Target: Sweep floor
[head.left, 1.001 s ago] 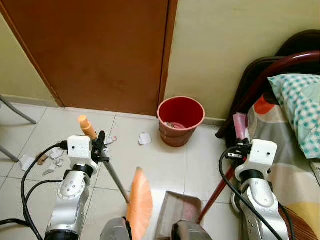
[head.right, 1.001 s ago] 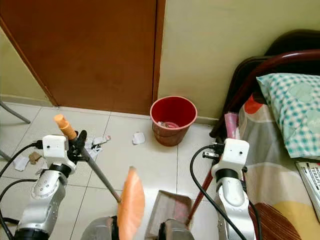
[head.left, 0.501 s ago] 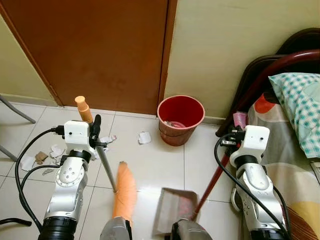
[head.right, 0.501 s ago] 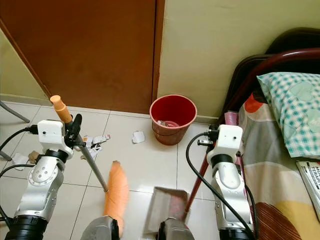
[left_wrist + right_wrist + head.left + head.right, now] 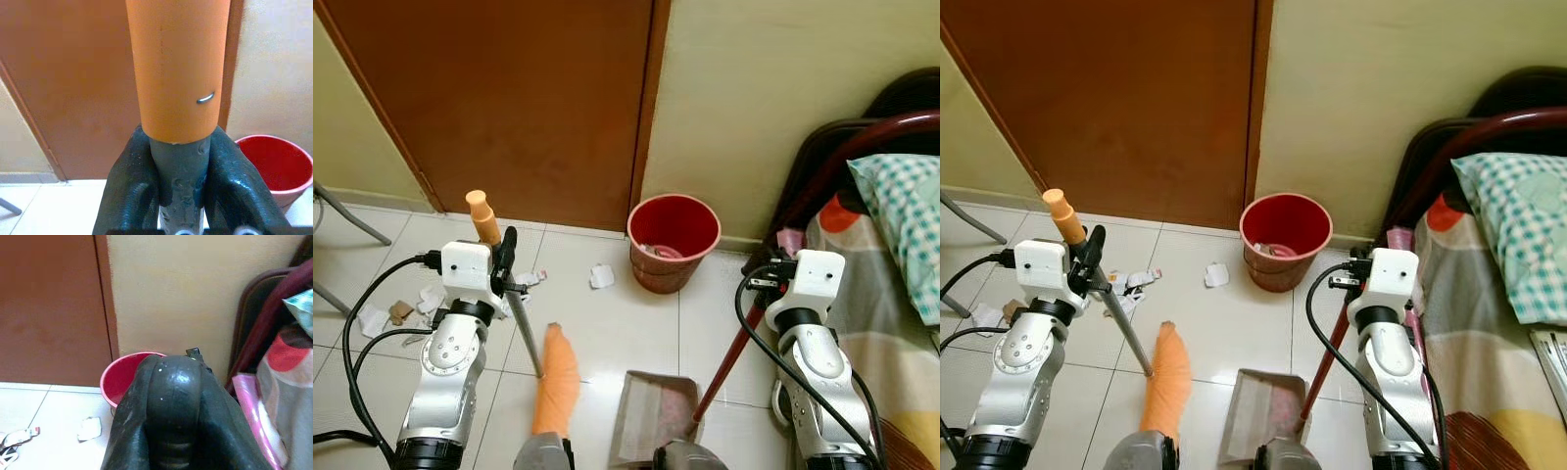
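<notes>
Tiled floor (image 5: 607, 323) by the brown door (image 5: 529, 98) carries paper scraps (image 5: 421, 304) at its left edge. My left gripper (image 5: 178, 171) pinches the broom (image 5: 553, 382); right gripper (image 5: 171, 396) clamps the dustpan handle (image 5: 734, 357) — dustpan (image 5: 651, 421) rests beside the bristles. Next, I judge: sweep scraps pan-ward.

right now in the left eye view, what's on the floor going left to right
paper scraps → broom head → single paper scrap → dustpan, red bin behind it → bed
</notes>
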Motion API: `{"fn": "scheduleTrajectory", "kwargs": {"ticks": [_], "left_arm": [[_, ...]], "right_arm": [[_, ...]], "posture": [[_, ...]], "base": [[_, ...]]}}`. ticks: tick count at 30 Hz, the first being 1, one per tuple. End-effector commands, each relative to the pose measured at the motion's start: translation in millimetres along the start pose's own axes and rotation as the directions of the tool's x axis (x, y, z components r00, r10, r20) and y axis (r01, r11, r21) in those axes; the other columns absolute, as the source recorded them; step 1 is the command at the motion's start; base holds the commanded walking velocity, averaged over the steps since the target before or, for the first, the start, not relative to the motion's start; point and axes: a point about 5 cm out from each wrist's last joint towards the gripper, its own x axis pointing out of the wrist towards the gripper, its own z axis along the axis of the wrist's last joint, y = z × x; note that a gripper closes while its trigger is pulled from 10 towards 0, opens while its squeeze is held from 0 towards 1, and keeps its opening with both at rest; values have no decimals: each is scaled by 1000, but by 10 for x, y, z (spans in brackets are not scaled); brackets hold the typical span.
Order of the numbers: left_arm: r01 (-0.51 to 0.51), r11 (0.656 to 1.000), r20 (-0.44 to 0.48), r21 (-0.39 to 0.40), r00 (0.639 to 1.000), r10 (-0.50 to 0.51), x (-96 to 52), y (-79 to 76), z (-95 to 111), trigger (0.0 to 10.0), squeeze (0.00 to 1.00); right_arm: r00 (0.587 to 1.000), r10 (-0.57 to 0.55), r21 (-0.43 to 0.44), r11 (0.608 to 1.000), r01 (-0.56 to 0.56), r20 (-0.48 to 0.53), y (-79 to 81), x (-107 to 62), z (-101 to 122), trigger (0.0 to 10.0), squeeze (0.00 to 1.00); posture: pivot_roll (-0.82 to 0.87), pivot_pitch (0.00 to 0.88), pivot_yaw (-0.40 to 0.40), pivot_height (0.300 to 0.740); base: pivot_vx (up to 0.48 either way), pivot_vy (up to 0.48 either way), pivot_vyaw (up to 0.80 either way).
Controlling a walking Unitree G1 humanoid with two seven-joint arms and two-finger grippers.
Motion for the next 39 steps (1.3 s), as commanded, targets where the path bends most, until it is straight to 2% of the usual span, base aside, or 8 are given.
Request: {"fn": "scheduleTrajectory", "kwargs": {"ticks": [1,29,32,34,36,38,39], "left_arm": [[-4,997,23,76,1000,2,16,77,85,10000,0],[13,997,34,78,999,-16,76,16,118,10000,0],[42,989,65,142,997,-51,154,16,184,10000,0],[50,988,72,148,996,-61,252,39,218,10000,0],[52,987,72,149,995,-63,274,43,222,10000,0],[77,983,81,167,992,-91,411,21,267,10000,0],[77,983,81,167,992,-91,411,21,267,10000,0]], "right_arm": [[1000,-6,1,1000,6,16,-44,19,31,10000,0],[1000,-17,-10,1000,17,5,-38,22,-15,10000,0],[1000,-20,-12,1000,20,6,-46,27,-12,10000,0],[1000,-20,-13,1000,20,9,-46,35,-3,10000,0],[1000,-20,-13,1000,20,9,-46,38,-2,10000,0],[1000,-25,-17,1000,25,13,-49,44,9,10000,0],[1000,-25,-17,1000,25,13,-49,44,9,10000,0]], "posture": [[-1,104,-25,740],[-7,108,-20,740],[-11,112,-22,740],[-14,112,-23,740],[-14,112,-23,740],[-22,112,-20,740],[-22,112,-20,740]], "base": [[311,0,0],[283,0,0],[0,0,0],[0,0,0],[0,0,0],[0,0,0],[0,0,0]]}}
